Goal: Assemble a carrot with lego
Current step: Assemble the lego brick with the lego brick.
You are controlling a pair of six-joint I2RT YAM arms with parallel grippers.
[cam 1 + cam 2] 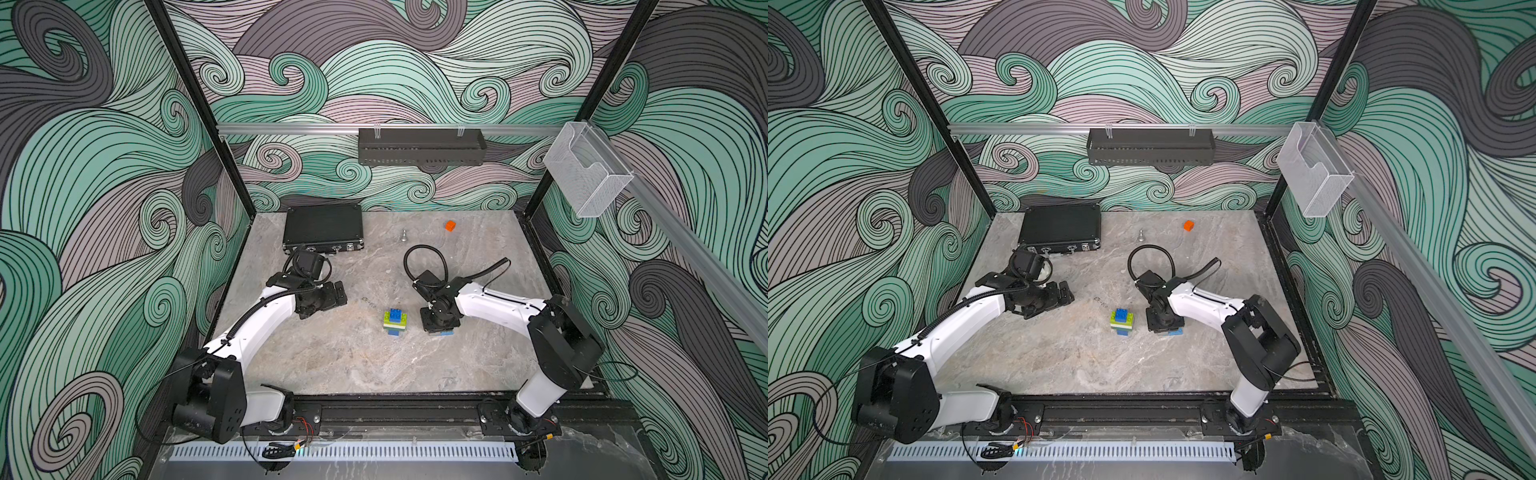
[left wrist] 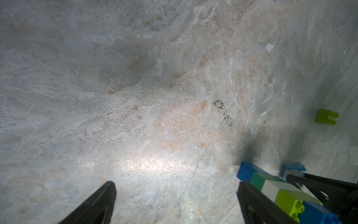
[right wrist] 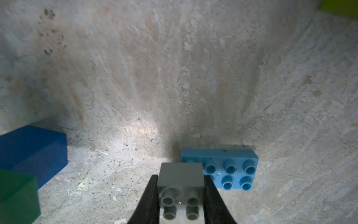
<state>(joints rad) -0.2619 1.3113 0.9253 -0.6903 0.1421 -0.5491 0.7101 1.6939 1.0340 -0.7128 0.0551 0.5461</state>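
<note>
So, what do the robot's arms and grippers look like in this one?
The left arm and right arm have white shells with black joint housings. Black cable conduit runs along each, looping by the wrist. The left gripper and right gripper have slim, tapered black fingers.

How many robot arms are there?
2. The left white-and-black robot arm is near the flat black case; the right white-and-black robot arm is beside the stack of coloured plastic bricks. None seems hidden.
</note>
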